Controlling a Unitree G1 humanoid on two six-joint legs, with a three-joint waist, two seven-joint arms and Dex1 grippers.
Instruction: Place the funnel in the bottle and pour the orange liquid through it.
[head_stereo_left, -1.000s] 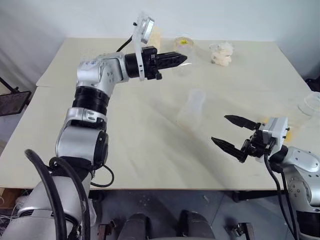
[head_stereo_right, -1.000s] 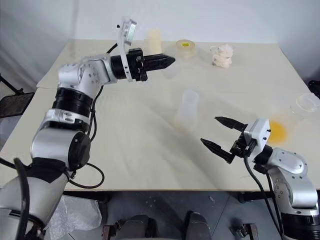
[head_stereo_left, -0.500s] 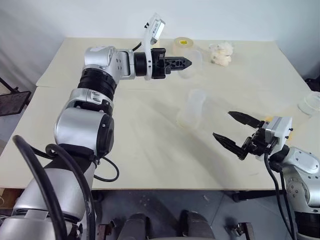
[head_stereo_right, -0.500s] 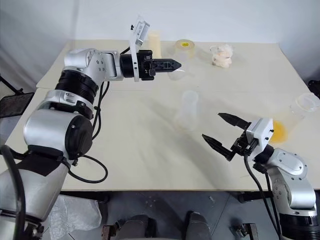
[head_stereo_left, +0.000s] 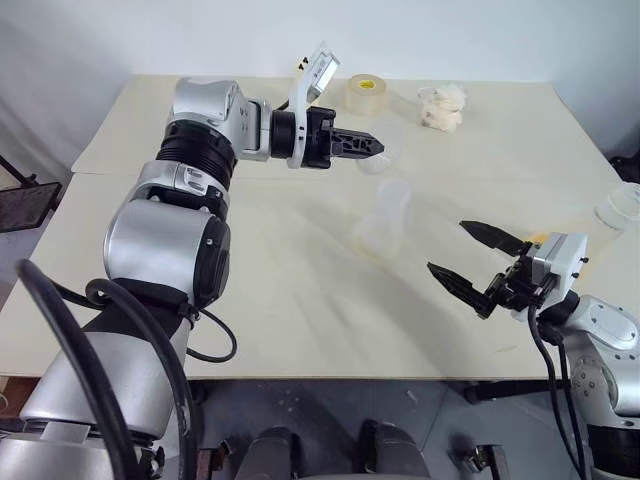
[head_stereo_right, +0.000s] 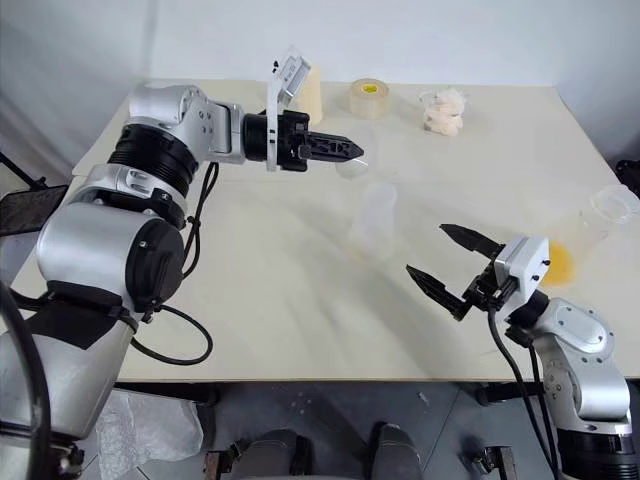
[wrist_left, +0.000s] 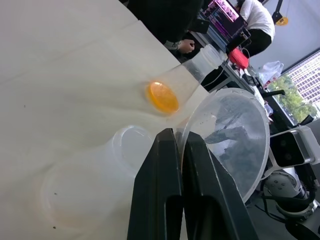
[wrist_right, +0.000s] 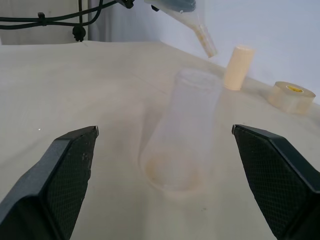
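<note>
My left gripper (head_stereo_right: 352, 153) is shut on the rim of the small clear funnel (head_stereo_right: 356, 163). It holds the funnel in the air, just beyond and above the bottle (head_stereo_right: 372, 222). The translucent bottle stands upright mid-table with its mouth open. In the left wrist view the black fingers (wrist_left: 167, 165) pinch the funnel (wrist_left: 230, 135) beside the bottle's mouth (wrist_left: 127, 145). The orange liquid (head_stereo_right: 555, 262) pools in the base of a clear container at the table's right edge. My right gripper (head_stereo_right: 440, 265) hangs open, to the right of the bottle and nearer me, facing it (wrist_right: 182, 130) with nothing between its fingers.
At the table's back stand a cream cylinder (head_stereo_right: 308, 90), a tape roll (head_stereo_right: 368, 97) and a crumpled white wad (head_stereo_right: 443, 110). The clear container's rim (head_stereo_right: 612, 203) is close to the right edge. A person (wrist_left: 255, 15) shows far off in the left wrist view.
My left gripper has sunk with the funnel and rolled its wrist, coming closer to the bottle's mouth. The right gripper has stayed in place, open.
</note>
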